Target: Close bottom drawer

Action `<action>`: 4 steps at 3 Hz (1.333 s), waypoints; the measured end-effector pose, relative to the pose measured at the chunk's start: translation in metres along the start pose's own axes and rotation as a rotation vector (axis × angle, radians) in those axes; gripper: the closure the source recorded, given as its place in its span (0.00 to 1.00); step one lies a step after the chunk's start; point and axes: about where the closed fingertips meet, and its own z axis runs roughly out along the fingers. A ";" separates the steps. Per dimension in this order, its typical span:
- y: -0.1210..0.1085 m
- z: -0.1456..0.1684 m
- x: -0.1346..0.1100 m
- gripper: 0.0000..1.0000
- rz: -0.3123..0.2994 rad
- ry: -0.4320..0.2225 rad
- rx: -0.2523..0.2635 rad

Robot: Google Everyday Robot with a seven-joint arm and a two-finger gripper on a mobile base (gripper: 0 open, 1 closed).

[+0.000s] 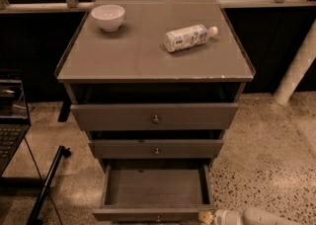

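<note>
The bottom drawer (155, 187) of the grey-brown cabinet stands pulled far out, its shallow box empty; its front panel (148, 214) lies at the lower edge of the view, with the knob barely showing. My gripper (206, 217) is at the bottom right, just beside the right end of that front panel, with the white arm (256, 216) trailing to the right. The middle drawer (156, 148) and the top drawer (154, 116) stand slightly out, each with a round knob.
On the cabinet top stand a white bowl (108, 17) at back left and a plastic bottle (189, 37) lying on its side. A laptop (10, 115) on a stand is at left. A white pole (295, 68) leans at right. The floor is speckled.
</note>
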 end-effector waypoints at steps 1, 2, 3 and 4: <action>0.000 0.004 -0.008 1.00 -0.008 -0.004 0.001; 0.000 0.009 -0.019 1.00 -0.019 -0.008 0.006; -0.001 0.017 -0.033 1.00 -0.033 -0.015 0.015; -0.004 0.027 -0.053 1.00 -0.044 -0.020 0.028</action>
